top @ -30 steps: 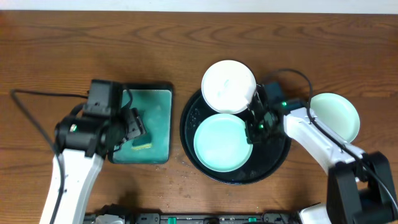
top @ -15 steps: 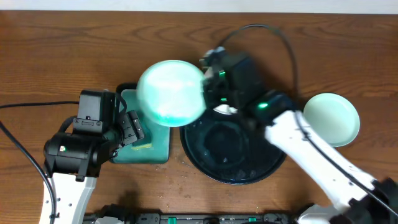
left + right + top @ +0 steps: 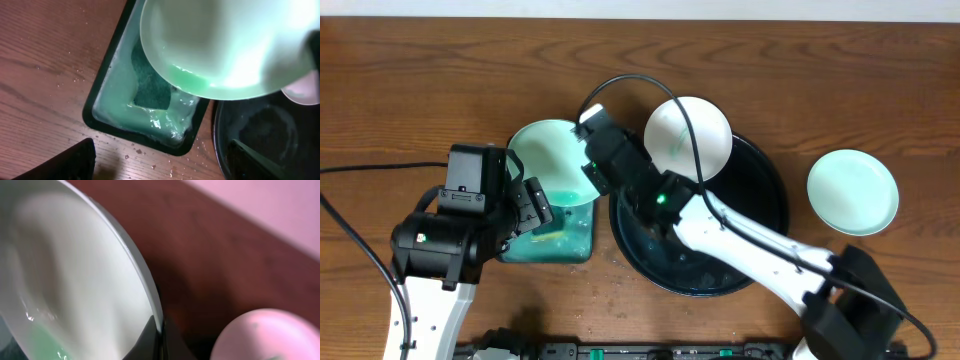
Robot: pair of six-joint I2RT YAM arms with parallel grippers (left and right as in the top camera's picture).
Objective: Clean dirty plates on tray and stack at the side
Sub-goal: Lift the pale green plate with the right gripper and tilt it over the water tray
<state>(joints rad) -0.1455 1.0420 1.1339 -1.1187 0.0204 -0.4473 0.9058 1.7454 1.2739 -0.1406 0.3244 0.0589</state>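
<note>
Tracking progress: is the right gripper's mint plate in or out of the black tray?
Out: the held mint plate hangs over the teal rectangular tray, beside the black tray.

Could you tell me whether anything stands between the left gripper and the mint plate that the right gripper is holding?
Nothing visible does. The left gripper is open at the teal tray, and the mint plate, pinched at its rim by the right gripper, hangs above that tray; only the sponge lies beneath.
</note>
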